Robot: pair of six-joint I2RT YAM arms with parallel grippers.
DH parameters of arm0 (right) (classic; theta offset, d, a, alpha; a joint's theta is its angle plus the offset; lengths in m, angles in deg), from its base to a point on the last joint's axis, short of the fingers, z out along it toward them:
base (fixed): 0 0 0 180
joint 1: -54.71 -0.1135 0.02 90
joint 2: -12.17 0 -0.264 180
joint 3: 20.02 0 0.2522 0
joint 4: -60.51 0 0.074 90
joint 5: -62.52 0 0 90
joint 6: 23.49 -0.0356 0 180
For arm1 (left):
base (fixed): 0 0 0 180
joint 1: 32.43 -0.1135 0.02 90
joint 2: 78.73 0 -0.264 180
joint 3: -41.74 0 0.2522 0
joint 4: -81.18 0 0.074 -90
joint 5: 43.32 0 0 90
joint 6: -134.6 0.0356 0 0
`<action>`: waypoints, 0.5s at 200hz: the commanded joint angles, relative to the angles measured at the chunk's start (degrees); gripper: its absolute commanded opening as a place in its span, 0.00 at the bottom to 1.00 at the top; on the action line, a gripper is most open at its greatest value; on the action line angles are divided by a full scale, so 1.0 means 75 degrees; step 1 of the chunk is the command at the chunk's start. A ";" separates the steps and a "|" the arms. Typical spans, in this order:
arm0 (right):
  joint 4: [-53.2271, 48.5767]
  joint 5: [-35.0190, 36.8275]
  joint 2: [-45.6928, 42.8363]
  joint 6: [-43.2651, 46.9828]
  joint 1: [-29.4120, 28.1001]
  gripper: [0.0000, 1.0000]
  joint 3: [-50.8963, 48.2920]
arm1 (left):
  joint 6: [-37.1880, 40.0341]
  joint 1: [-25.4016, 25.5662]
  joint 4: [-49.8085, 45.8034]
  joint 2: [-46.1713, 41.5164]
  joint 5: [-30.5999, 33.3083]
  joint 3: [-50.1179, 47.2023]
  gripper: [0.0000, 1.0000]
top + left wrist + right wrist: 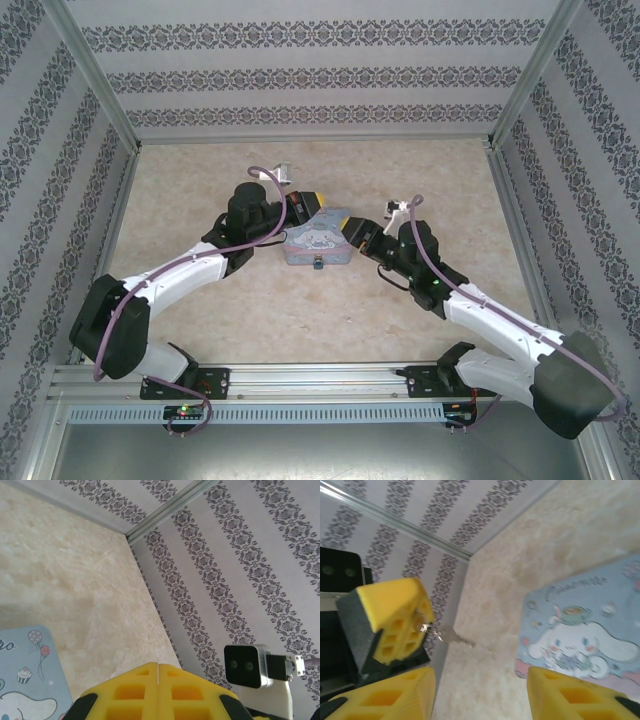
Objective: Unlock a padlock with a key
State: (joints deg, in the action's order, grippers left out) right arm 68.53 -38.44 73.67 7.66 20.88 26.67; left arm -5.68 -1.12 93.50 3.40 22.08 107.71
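Left gripper [402, 625] is pinched shut on the key [454, 638], which juts from its tip left of centre in the right wrist view. Below it the right gripper [480, 695] stands apart and empty, beside the tin [580, 630]. From above, the padlock [316, 265] lies mid-frame at the tin's near edge. The step appears to be bringing the key over; next likely has the right gripper close on the key and the left let go.

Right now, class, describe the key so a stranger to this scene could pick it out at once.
Find the light-blue cartoon tin in the middle of the table. Beside it, the left gripper holds its yellow fingers shut on the key: a tiny silvery sliver jutting from them, far thinner than tin or fingers.
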 commanded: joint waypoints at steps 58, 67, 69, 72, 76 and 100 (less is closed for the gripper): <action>0.3506 -0.0552 0.1427 -0.1144 0.0112 0.46 0.0426 | -0.0217 -0.0058 0.1320 -0.0523 0.0316 -0.0421 0.00; 0.3668 -0.0538 0.1524 -0.1173 0.0110 0.44 0.0443 | -0.0307 -0.0058 0.1423 -0.0518 0.0316 -0.0465 0.00; 0.3693 -0.0538 0.1541 -0.1170 0.0114 0.44 0.0448 | -0.0331 -0.0058 0.1441 -0.0517 0.0321 -0.0474 0.00; 0.3718 -0.0538 0.1566 -0.1176 0.0106 0.44 0.0449 | -0.0357 -0.0057 0.1473 -0.0520 0.0316 -0.0485 0.00; 0.3755 -0.0536 0.1596 -0.1166 0.0104 0.43 0.0460 | -0.0398 -0.0060 0.1508 -0.0515 0.0318 -0.0511 0.00; 0.3938 -0.0504 0.1701 -0.1176 0.0104 0.42 0.0473 | -0.0571 -0.0061 0.1648 -0.0489 0.0322 -0.0570 0.00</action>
State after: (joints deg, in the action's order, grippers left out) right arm 91.24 -41.50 85.90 -0.03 21.23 28.55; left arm -7.76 -1.12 100.60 0.44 24.07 104.34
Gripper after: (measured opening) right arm 0.425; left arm 0.052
